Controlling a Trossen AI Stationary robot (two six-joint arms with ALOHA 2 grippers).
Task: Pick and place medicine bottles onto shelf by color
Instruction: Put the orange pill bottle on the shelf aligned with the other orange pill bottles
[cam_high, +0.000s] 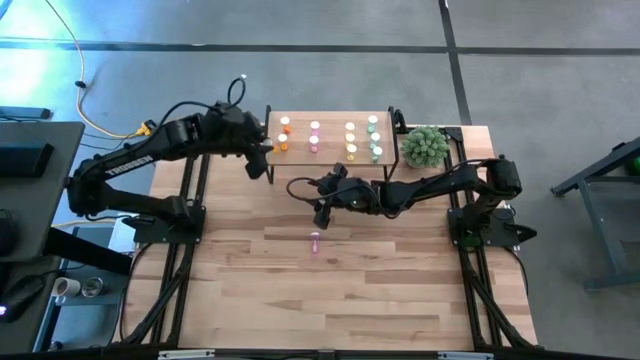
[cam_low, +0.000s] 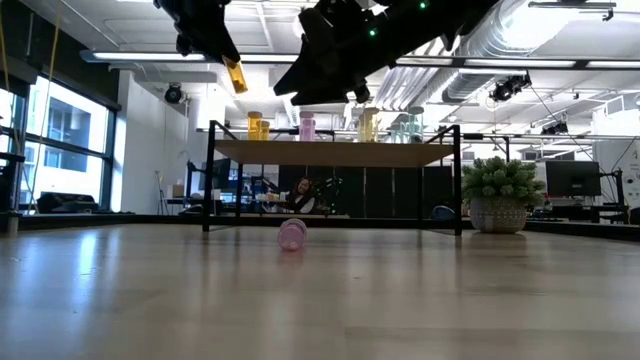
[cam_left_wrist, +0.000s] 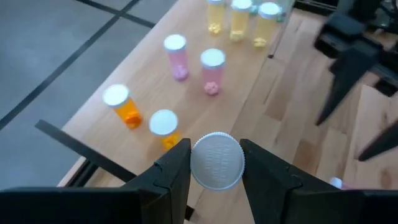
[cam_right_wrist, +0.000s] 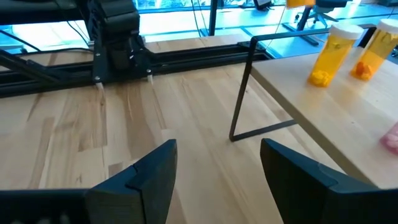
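Left gripper (cam_high: 268, 150): hung above the shelf's left end, fingers pinched on a bottle (cam_left_wrist: 216, 160) whose ribbed white cap faced the left wrist camera; the low view showed an orange body under the fingers.

Shelf (cam_high: 332, 119): light-wood board on thin black legs, along the table's far edge. Held, from its left end: two orange bottles (cam_left_wrist: 130, 112), two pink bottles (cam_left_wrist: 212, 76), yellow bottles (cam_left_wrist: 239, 22), then green bottles (cam_high: 374, 127) at the right end. All stood upright, caps up, in colour columns.

Loose pink bottle (cam_high: 316, 240): lay on its side on the open table (cam_high: 260, 290), toward the middle, well in front of the shelf and apart from both arms.

Right gripper (cam_high: 321, 212): hovered near the table's middle, between the shelf's front edge and the loose pink bottle, fingers spread wide with nothing between them.

Potted plant (cam_high: 424, 147): stood at the table's far right corner, just beside the shelf.

Handling note, judged: bottles looked light, rigid plastic, smooth and round, so prone to roll when lying and to tip when nudged. Best hold: across the cylinder body just below the cap.
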